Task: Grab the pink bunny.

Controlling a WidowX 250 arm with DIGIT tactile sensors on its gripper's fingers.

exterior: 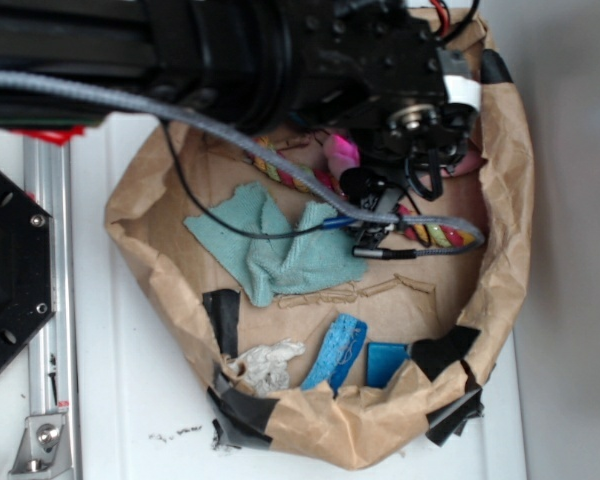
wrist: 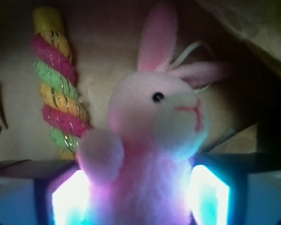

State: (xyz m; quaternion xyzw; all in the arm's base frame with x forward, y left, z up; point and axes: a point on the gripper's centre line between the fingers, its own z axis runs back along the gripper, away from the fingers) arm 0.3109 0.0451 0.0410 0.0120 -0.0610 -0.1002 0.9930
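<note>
One braided rope (wrist: 58,84) beside pink bunny (wrist: 154,140), bunny between end effector's open jaws.

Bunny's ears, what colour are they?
Darker pink ears on the pale-pink bunny, clearest in the wrist view.

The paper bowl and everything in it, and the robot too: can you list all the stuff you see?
paper bowl: one, brown, crumpled, patched with black tape, on the white table
pink bunny: one, pale pink with whitish face, between the jaws in the wrist view; only a pink bit shows under the arm in the exterior view
braided rope: one, pink, green and yellow, beside the bunny
cloth: one, teal, middle of the bowl
blue pieces: two, near the bowl's front rim
crumpled wad: one, whitish, front left of the bowl
metal rail: one, silver, left of the bowl
robot arm: one, black, over the bowl's back
gripper: one, lit pads either side of the bunny's body
</note>
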